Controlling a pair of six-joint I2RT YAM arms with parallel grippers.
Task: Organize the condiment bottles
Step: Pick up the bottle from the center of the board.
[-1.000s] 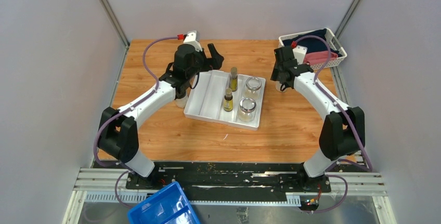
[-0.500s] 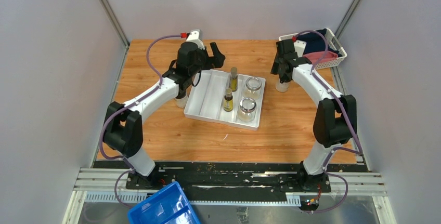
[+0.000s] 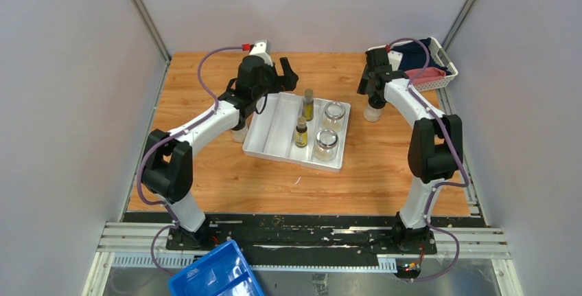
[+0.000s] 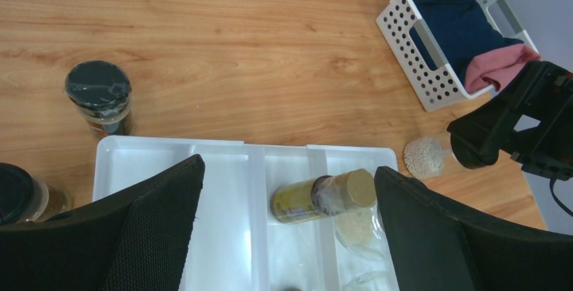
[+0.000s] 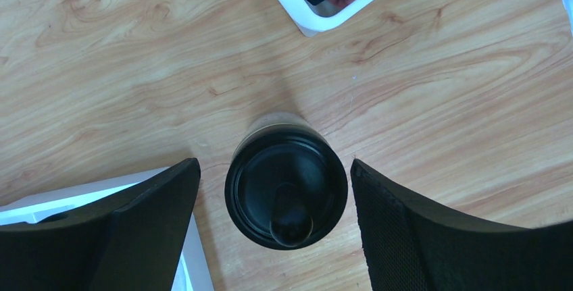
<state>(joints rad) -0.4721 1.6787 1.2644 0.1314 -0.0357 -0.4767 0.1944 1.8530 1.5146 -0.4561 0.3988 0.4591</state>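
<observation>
In the white divided tray point(image 3: 271, 131) stand two slim yellow-labelled bottles point(image 3: 308, 105) point(image 3: 300, 132) and two squat glass jars point(image 3: 333, 114) point(image 3: 327, 143). My left gripper point(image 3: 283, 76) hangs open above the tray's far left corner; its wrist view looks down on one yellow bottle point(image 4: 323, 196). Two black-lidded jars point(image 4: 99, 95) point(image 4: 17, 193) stand on the wood left of the tray point(image 4: 169, 152). My right gripper point(image 5: 273, 169) is open, its fingers point(image 5: 405, 217) on either side of a black-lidded jar point(image 5: 286, 186) with a gap on each side. That jar point(image 3: 373, 112) stands right of the tray.
A white basket point(image 3: 420, 62) with dark blue and pink cloths sits at the far right corner, close behind the right gripper; its corner point(image 5: 324, 14) shows in the right wrist view. A blue bin point(image 3: 216, 275) lies below the table's near edge. Grey walls enclose the table.
The right arm has shifted slightly toward the far edge, lowering its gripper over the jar right of the tray. The left gripper has shifted slightly right. Bottles and jars have not moved.
</observation>
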